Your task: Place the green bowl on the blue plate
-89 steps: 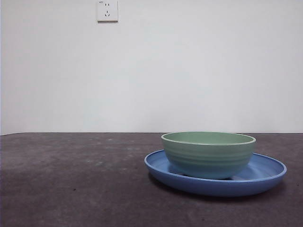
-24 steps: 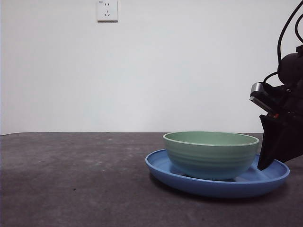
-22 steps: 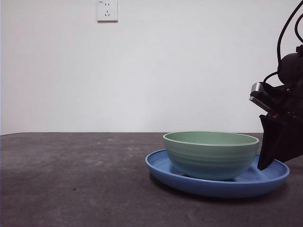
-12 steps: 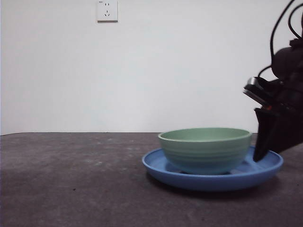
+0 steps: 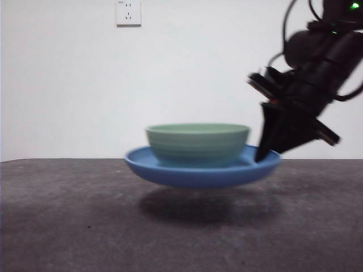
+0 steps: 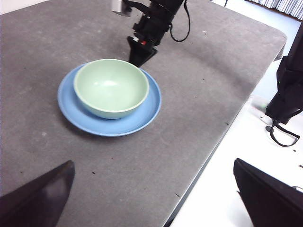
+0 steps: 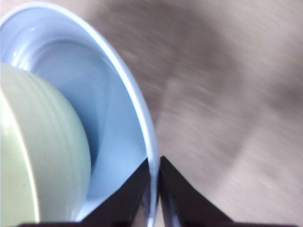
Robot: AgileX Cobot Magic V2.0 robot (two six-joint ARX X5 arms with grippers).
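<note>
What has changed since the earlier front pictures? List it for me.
The right pincer came in from the side, closed on the rim of the blue plate and lifted it off the table, moving it leftward in the front view. The green bowl rides along, still sitting in the plate. The left pincer waits apart, open; the wall socket is unchanged.

site: I read this as a bare lab or test room | cues: plain white wall (image 5: pixel 181 73) with one socket (image 5: pixel 129 12) | dark grey felt-like tabletop (image 6: pixel 199 94) | pale floor past table edge with black gear (image 6: pixel 284 99)
</note>
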